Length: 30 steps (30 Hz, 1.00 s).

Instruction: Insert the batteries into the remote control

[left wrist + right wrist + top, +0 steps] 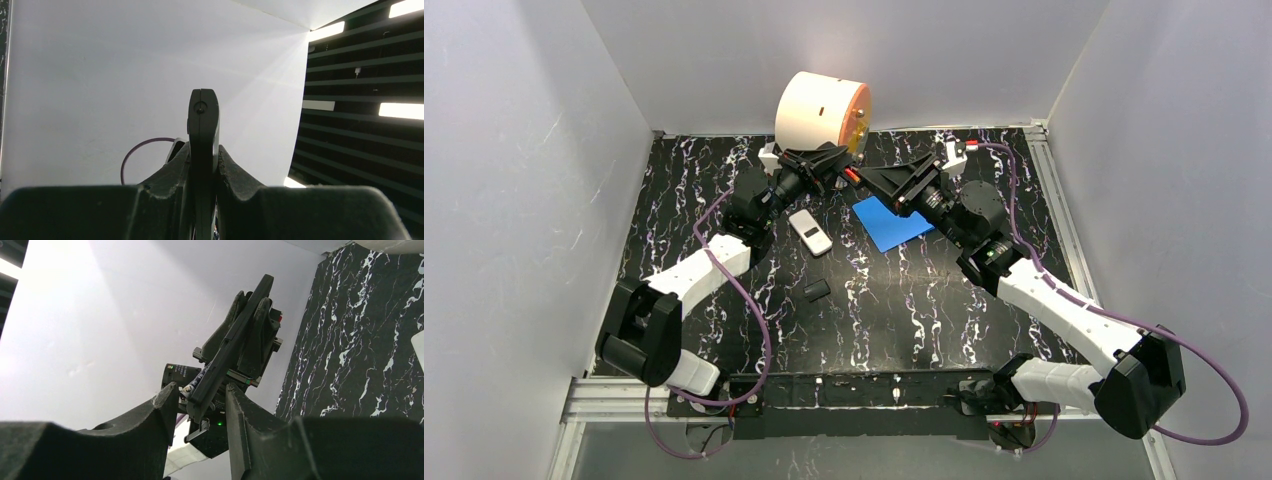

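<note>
My left gripper (pixel 827 165) is shut on a black remote (pixel 202 120) and holds it in the air near the back of the table. The left wrist view shows the remote edge-on. In the right wrist view the remote (pixel 240 335) slants down, with its lower end between the spread fingers of my right gripper (pixel 200 390). A dark battery (pixel 200 379) lies along the remote's open side, close to my left finger (pixel 167 400). In the top view my right gripper (pixel 871 180) meets the left one. A small red spot (pixel 852 175) shows there; I cannot tell whether it is the orange-red battery.
A white remote (pixel 810 233) lies on the black marbled table (pixel 904 320), with a blue sheet (pixel 889 222) to its right. A small black piece (pixel 816 291) lies nearer the front. A cream and orange cylinder (pixel 822 110) stands at the back wall.
</note>
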Each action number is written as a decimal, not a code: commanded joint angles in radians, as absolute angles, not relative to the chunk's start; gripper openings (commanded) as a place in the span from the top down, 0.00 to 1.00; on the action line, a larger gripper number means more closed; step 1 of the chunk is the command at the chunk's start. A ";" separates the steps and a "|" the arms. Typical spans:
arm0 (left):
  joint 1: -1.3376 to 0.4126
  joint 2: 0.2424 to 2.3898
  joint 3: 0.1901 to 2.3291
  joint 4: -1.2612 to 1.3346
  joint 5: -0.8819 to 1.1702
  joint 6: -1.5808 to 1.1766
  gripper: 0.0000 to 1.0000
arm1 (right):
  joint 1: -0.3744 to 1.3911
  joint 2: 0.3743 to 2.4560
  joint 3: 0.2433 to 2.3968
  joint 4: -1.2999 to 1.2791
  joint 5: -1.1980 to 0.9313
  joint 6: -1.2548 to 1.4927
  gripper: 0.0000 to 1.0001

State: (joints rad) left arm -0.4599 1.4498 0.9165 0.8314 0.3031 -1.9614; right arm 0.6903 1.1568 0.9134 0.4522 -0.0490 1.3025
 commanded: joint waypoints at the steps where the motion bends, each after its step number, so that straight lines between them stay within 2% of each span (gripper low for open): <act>1: -0.459 1.436 0.958 0.893 0.303 -1.955 1.00 | 0.694 1.151 0.899 0.448 -0.042 1.311 0.55; 8: -0.459 1.428 0.975 0.893 0.312 -1.935 1.00 | 0.695 1.162 0.912 0.385 -0.041 1.326 0.57; 13: -0.459 1.411 0.972 0.893 0.309 -1.905 1.00 | 0.695 1.158 0.919 0.328 -0.030 1.329 0.64; 20: -0.459 1.373 1.029 0.848 0.346 -1.661 1.00 | 0.691 1.119 0.955 0.114 0.028 1.308 0.75; 28: -0.459 1.364 1.059 0.877 0.400 -1.570 1.00 | 0.690 1.185 1.054 0.002 -0.040 1.235 0.78; 30: -0.459 1.359 1.052 0.877 0.405 -1.560 1.00 | 0.691 1.196 1.070 0.012 -0.069 1.219 0.70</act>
State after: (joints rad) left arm -0.4473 1.4399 1.0084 0.7841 0.3382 -1.5856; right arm 0.6903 1.1427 1.0290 0.1223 -0.0383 1.2938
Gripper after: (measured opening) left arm 0.147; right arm 0.247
